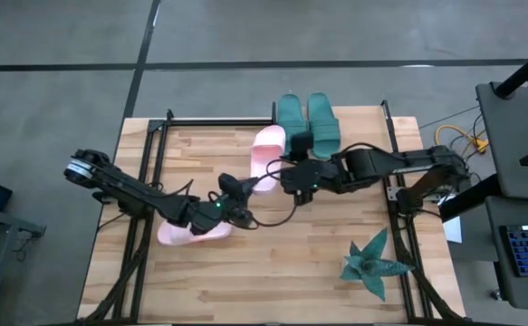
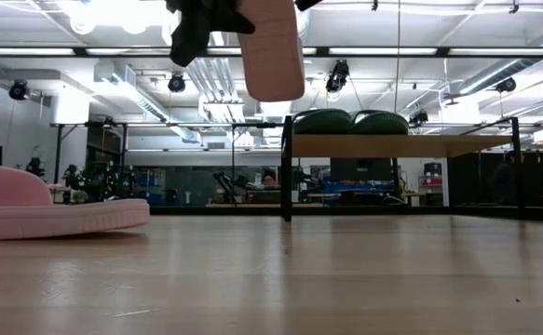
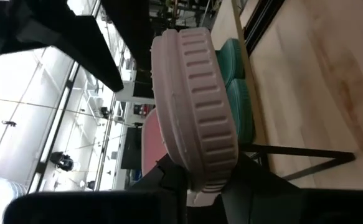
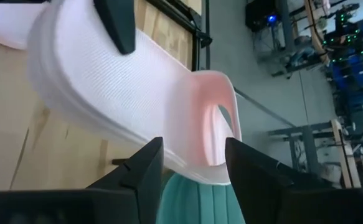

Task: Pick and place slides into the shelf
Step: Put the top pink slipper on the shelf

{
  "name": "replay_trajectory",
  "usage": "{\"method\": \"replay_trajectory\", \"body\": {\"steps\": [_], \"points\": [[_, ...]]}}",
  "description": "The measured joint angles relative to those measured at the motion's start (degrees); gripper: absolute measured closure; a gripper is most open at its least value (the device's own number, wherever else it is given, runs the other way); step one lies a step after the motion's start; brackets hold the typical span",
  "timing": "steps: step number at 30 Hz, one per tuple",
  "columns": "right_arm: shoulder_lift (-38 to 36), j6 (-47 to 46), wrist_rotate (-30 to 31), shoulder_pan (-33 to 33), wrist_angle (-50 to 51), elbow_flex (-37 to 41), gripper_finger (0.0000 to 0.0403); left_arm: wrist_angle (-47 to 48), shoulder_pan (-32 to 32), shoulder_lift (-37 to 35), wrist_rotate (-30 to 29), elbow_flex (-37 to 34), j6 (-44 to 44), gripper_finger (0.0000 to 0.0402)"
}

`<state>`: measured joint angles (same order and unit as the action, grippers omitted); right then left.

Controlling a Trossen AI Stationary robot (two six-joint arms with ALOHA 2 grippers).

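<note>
Left claw clamps one pink slide (image 1: 265, 156), lifted off the bench (image 1: 291, 263): left claw (image 1: 239, 187) at one end, right claw (image 1: 286, 174) part open at the other. Second pink slide (image 1: 191, 233) lies on the bench; both teal slides (image 1: 307, 122) sit on the shelf (image 2: 411, 145).

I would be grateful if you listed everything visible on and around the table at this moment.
green slides: two, dark teal, side by side on the shelf
shelf: one, light wood with black uprights, far edge of the table
lifted pink slide: one, pale pink, held in the air beside the green pair
resting pink slide: one, pale pink, flat on the table under the left arm
plant: one, teal, spiky, near right corner
table: one, light wood
left claw: gripping the lifted pink slide
right claw: part open around the same slide
</note>
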<state>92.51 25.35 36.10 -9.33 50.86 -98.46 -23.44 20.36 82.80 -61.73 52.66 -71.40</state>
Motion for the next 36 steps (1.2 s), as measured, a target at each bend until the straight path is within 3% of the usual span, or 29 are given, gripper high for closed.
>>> {"method": "replay_trajectory", "body": {"steps": [14, 36], "points": [[1.23, -0.05, -0.03, 5.62, 0.34, -2.13, 0.0248, 0.03, 0.59, -0.46, 0.14, 0.43, -2.86, 0.0358], [1.42, 5.37, -0.05, 7.63, 0.23, -2.07, 0.0269, -0.03, 0.61, 5.55, -0.34, 7.13, -10.25, 0.0359]]}}
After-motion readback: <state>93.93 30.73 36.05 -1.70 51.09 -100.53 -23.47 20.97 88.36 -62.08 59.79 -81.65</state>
